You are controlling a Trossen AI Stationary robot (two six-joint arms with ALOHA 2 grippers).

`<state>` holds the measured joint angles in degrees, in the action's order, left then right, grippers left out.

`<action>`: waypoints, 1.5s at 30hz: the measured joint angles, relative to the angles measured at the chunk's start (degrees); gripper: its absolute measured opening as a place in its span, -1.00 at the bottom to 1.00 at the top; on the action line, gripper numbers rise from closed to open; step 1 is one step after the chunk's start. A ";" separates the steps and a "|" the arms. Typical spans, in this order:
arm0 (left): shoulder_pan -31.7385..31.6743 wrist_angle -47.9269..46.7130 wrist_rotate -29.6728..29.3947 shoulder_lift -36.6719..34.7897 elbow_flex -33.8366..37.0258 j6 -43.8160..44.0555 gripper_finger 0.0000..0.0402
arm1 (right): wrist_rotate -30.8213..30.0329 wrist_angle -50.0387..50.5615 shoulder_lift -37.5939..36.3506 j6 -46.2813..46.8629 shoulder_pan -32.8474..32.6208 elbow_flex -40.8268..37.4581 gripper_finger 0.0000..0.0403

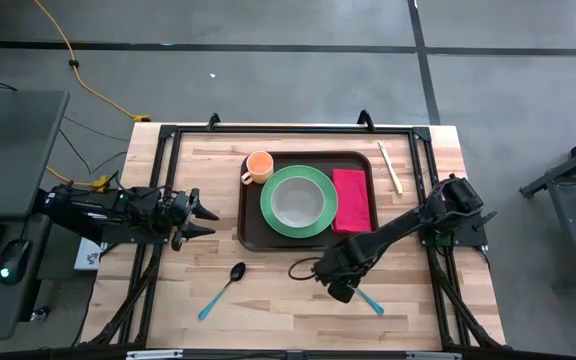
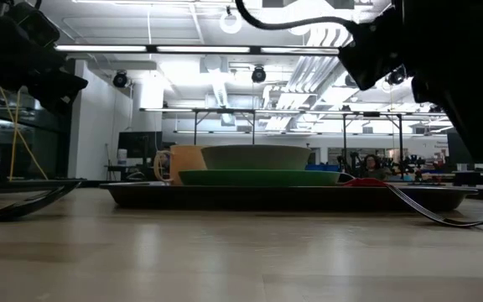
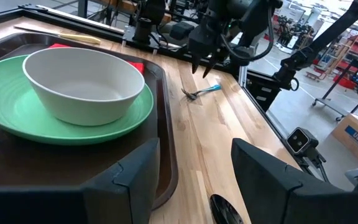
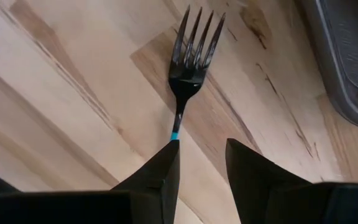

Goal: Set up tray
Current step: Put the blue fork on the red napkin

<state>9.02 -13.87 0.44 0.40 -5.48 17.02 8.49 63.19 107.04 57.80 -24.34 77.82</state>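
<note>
The dark brown tray (image 1: 251,230) lies at the table's middle. It bears an orange cup (image 1: 258,166), a green plate (image 1: 298,222) with a pale bowl (image 1: 298,202) on it, and a red napkin (image 1: 351,200). A fork (image 4: 188,56) with black tines and a blue handle (image 1: 370,299) lies flat on the wood near the tray's near right corner. My right gripper (image 4: 201,162) hangs just above it, pointing down and open, its fingers over the handle's start. A blue-handled spoon (image 1: 223,290) lies on the wood near the front. My left gripper (image 1: 203,218) waits open at the tray's left.
A knife with a pale handle lies on the table to the right of the tray, at the far side. A black frame (image 1: 288,130) runs round the table. Bare wood spreads along the near edge between spoon and fork.
</note>
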 joint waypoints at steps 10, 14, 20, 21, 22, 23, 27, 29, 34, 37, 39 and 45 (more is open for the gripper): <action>0.01 0.02 -0.01 -0.01 0.00 0.33 0.14 | 1.42 -0.75 2.38 -2.42 -0.26 0.00 -0.46; 0.00 0.02 -0.01 -0.02 0.00 1.29 0.14 | 1.53 -0.92 2.89 -2.82 -0.52 0.00 -0.46; 0.00 0.02 -0.01 -0.01 0.00 1.31 0.14 | 1.51 -2.57 3.00 -2.86 -0.97 0.00 -0.46; 0.01 0.02 -0.01 0.00 -0.01 1.32 0.14 | 1.43 -2.65 3.00 -2.88 -1.11 0.00 -0.46; 0.02 0.02 -0.01 -0.01 0.00 1.33 0.14 | 1.11 -2.73 3.00 -3.04 -1.21 0.00 -0.46; 0.02 0.04 -0.01 -0.02 0.00 1.33 0.14 | 1.01 -2.92 3.00 -3.28 -1.38 0.00 -0.46; 0.00 0.04 -0.01 -0.01 0.00 1.50 0.14 | 0.92 -3.44 3.00 -3.93 -1.93 0.00 -0.46; 0.02 0.04 -0.01 -0.02 0.00 1.51 0.14 | 0.99 -4.81 3.00 -4.28 -2.12 -0.76 -0.46; 0.00 0.20 -0.01 0.00 0.00 1.53 0.14 | 4.63 -9.56 3.00 -3.30 -2.40 -5.75 -0.46; 0.01 0.22 -0.01 0.00 0.00 1.53 0.14 | 5.45 -9.39 3.00 -1.43 -2.42 -8.00 -0.46; 0.00 0.22 -0.01 0.00 0.00 1.53 0.14 | 5.69 -9.68 2.87 -1.36 -2.40 -8.97 -0.46; 0.02 0.24 -0.01 -0.02 0.00 1.55 0.14 | 6.48 -11.05 2.81 -1.35 -2.41 -9.53 -0.46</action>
<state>9.04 -13.63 0.43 0.38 -5.48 18.57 14.97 52.14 109.84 56.46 -26.75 68.29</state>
